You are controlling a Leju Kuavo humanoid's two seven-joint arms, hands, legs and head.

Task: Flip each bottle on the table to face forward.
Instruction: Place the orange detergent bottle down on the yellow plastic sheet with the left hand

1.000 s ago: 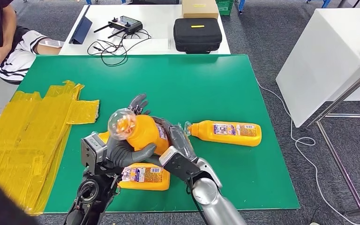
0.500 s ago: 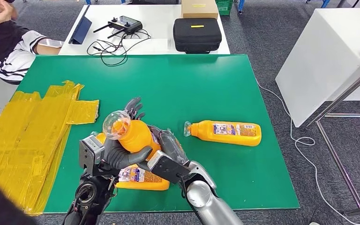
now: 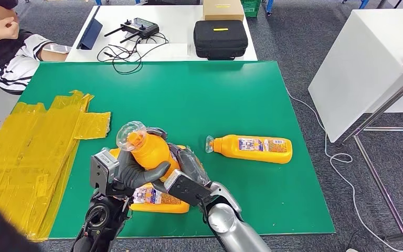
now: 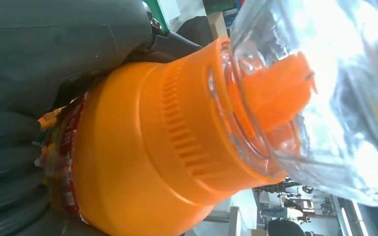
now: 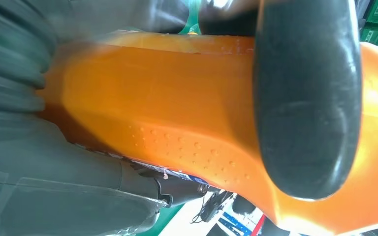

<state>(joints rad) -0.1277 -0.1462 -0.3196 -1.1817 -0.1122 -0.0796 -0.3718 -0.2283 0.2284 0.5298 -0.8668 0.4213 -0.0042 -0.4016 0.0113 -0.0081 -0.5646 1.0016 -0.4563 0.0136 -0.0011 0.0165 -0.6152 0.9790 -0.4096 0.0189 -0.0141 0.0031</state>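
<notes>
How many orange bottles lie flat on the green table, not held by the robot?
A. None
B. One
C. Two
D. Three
D. One lying bottle rests to the right, apart from the hands, and two more lying bottles lie under the hands and arms, while the held bottle is lifted between the left hand and the right hand.

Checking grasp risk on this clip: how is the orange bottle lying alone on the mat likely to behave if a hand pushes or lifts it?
The lone orange bottle looks rigid, so it should probably slide rather than bend. Its flattish sides make rolling unlikely. The glossy plastic may slip in the fingers, and the clear cap end seems narrower, so it might pivot when pushed.
</notes>
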